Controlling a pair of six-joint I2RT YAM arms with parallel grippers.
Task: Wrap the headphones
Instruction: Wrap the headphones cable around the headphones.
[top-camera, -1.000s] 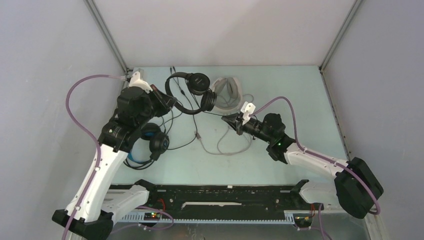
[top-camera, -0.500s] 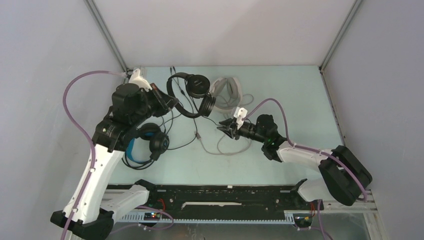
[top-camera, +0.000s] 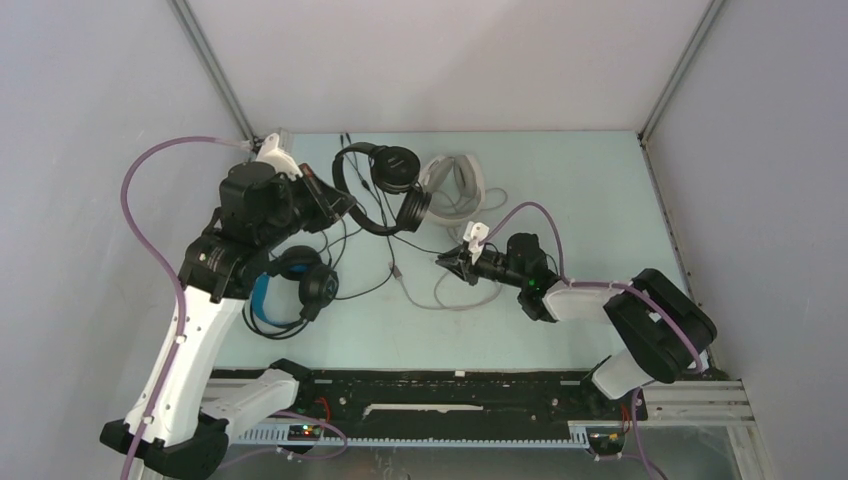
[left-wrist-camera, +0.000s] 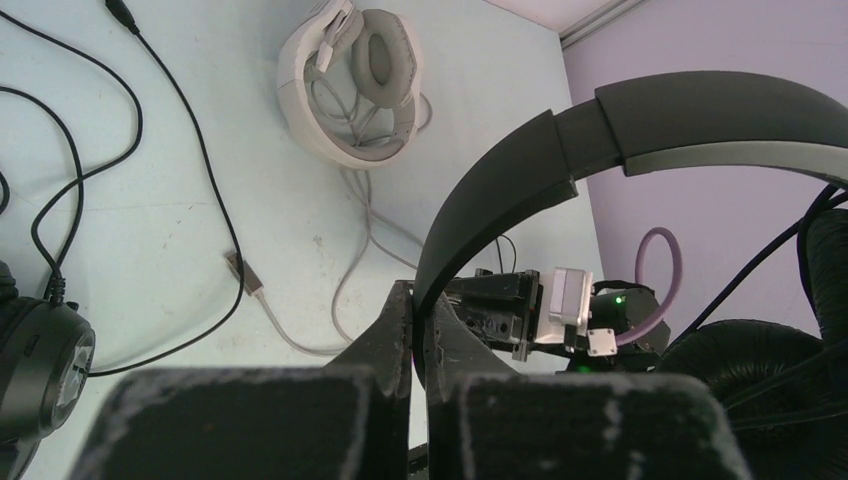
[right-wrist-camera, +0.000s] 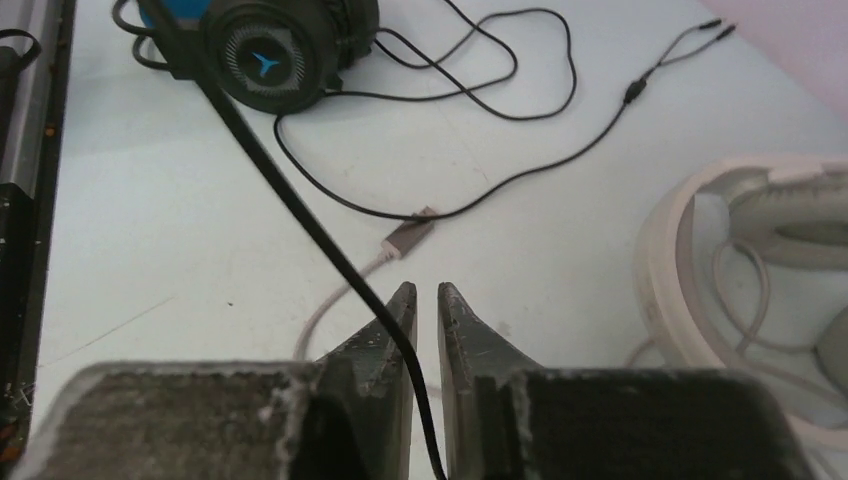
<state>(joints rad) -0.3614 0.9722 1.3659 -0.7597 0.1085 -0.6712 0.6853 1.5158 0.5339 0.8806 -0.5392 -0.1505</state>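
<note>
Toward the far left corner of the table (top-camera: 600, 180), the left gripper (top-camera: 338, 205) is pressed together on the headband of the all-black headphones (top-camera: 392, 168). Just beside them, near the far edge, lie the white-grey headphones (top-camera: 455, 190). The blue-banded headphones (top-camera: 298, 280) sit by the left edge, under the left arm (top-camera: 200, 320). Open tabletop stretches along the right edge and into the far right corner. Mid-table, the right gripper (top-camera: 446, 258) has its fingers slightly spread, with a thin black cable (right-wrist-camera: 300, 215) running through the gap. Loose cables sprawl across the middle, and a grey plug (right-wrist-camera: 405, 238) lies just ahead of those fingertips.
</note>
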